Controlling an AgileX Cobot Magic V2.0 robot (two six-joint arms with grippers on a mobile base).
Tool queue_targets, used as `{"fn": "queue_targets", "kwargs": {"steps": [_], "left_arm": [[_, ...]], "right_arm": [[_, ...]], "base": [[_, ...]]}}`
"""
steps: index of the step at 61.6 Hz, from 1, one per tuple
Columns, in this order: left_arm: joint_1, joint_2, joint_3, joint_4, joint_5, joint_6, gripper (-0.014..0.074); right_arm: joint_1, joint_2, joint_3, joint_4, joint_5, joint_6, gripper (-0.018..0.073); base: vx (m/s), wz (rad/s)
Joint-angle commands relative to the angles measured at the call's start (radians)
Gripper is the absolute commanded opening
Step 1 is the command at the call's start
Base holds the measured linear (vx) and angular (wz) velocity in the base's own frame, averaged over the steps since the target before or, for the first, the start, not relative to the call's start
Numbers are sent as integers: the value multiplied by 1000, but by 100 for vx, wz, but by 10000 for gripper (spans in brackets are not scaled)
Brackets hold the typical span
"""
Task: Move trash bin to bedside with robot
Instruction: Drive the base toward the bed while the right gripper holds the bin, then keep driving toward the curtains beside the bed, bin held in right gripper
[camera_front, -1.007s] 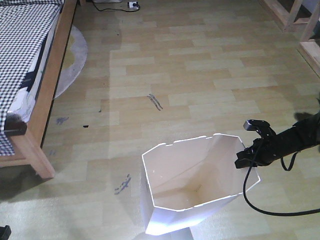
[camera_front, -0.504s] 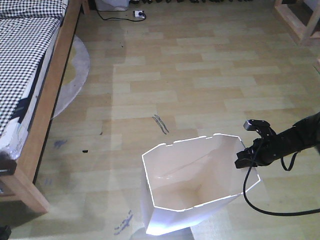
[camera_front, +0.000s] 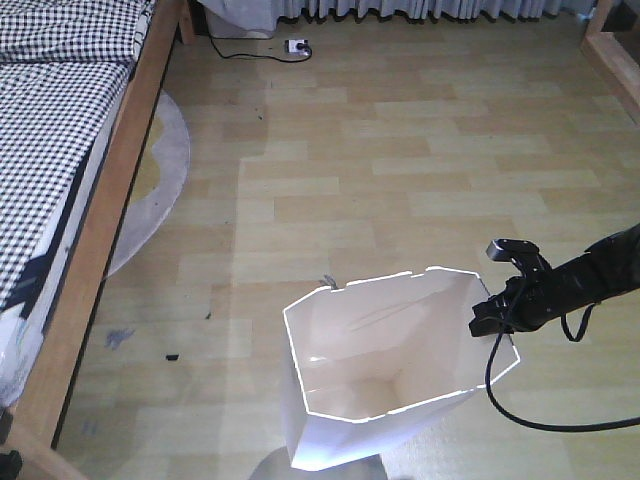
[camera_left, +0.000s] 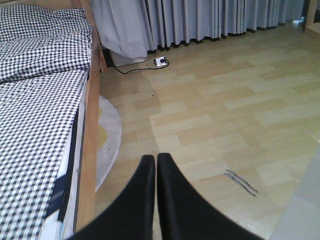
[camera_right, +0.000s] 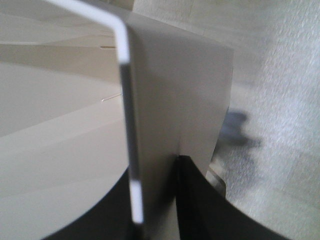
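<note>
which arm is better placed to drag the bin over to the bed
Right. The right end effector is shut on the rim of the trash bin; the left end effector is shut on nothing, pointing at floor beside the bed.

Slim black jointed right arm (camera_front: 590, 275), with a small silver-grey piece (camera_front: 510, 246) at its tip and a thin black cable (camera_front: 490, 375) looping beneath. The left gripper (camera_left: 155, 167) has two smooth black fingers (camera_left: 142, 200) (tapering like blades to rounded points).

The black right gripper (camera_front: 490, 318) holds the right rim of the white trash bin (camera_front: 365, 335). The checkered bed (camera_front: 60, 130) is well apart, at the left.
</note>
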Motion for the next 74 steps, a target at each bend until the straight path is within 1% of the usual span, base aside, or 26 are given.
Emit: {"fn": "queue_targets", "kwargs": {"steps": [1, 74], "left_arm": [[0, -20, 18, 0, -69, -5, -7], [0, -20, 18, 0, -69, -5, -7]], "right_arm": [[-5, -81, -15, 79, 183, 9, -3], [-5, -81, -15, 79, 183, 9, -3]], "base": [[41, 4], [41, 3]]}}
